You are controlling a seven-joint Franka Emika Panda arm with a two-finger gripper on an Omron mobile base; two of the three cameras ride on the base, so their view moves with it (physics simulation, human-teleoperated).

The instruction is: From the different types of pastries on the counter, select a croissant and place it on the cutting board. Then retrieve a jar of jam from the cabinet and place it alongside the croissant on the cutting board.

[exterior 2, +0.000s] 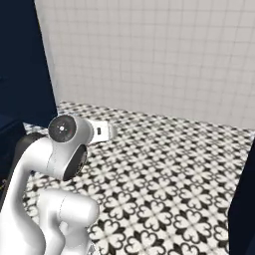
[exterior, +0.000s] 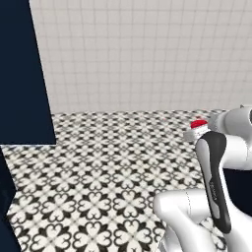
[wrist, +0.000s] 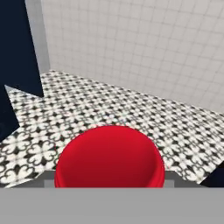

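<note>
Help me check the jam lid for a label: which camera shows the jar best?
The hand view: the jar's red lid sits large and close at the bottom centre. The left base view gives a small red lid beside the white arm. In the right base view I cannot make it out.

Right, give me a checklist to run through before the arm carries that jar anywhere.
1. Jar in the gripper: ok. The red lid sits right in front of the hand camera and at the arm's end.
2. Finger contact on the jar: cannot tell; the fingertips are hidden.
3. Clear of the navy cabinet: ok, it stands off to the left.
4. Floor ahead free of obstacles: ok.
5. Cutting board located: not ok, nothing like it in sight.
6. Croissant on the board: cannot tell.
</note>
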